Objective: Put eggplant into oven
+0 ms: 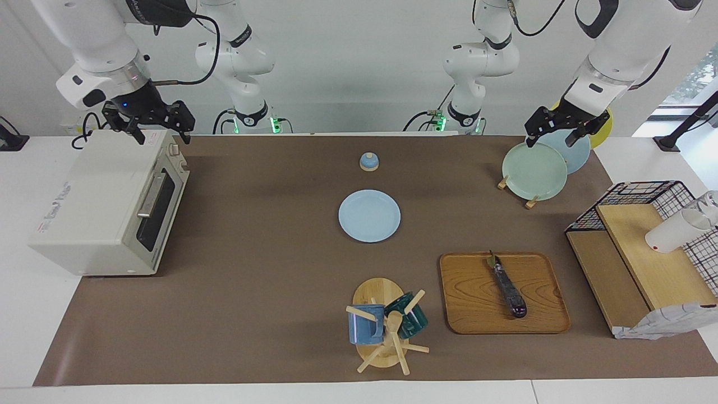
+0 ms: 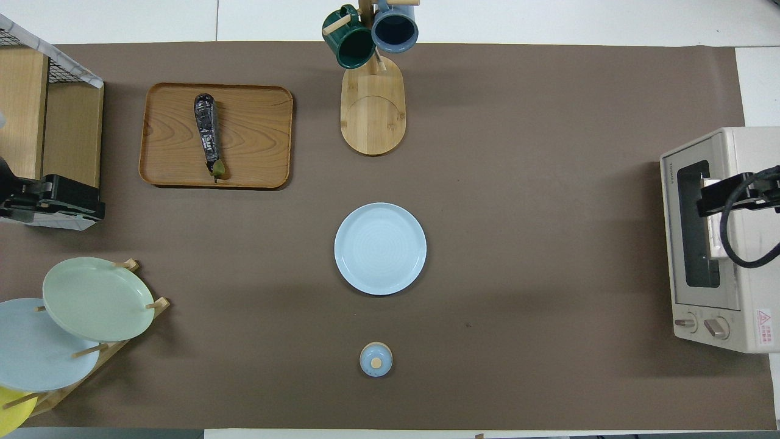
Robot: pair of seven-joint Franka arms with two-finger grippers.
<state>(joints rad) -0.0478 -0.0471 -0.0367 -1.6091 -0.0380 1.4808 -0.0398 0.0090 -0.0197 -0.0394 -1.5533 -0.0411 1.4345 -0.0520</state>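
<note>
The eggplant, long and dark purple with a green stem tip, lies on a wooden tray toward the left arm's end of the table. The cream-white oven stands at the right arm's end, its dark glass door shut. My right gripper hangs open over the oven's top, holding nothing. My left gripper hangs open and empty in the air between the shelf and the plate rack. Both are well away from the eggplant.
A light blue plate lies mid-table, with a small blue lid nearer the robots. A mug tree holds a blue and a green mug beside the tray. A plate rack and a wire-and-wood shelf stand at the left arm's end.
</note>
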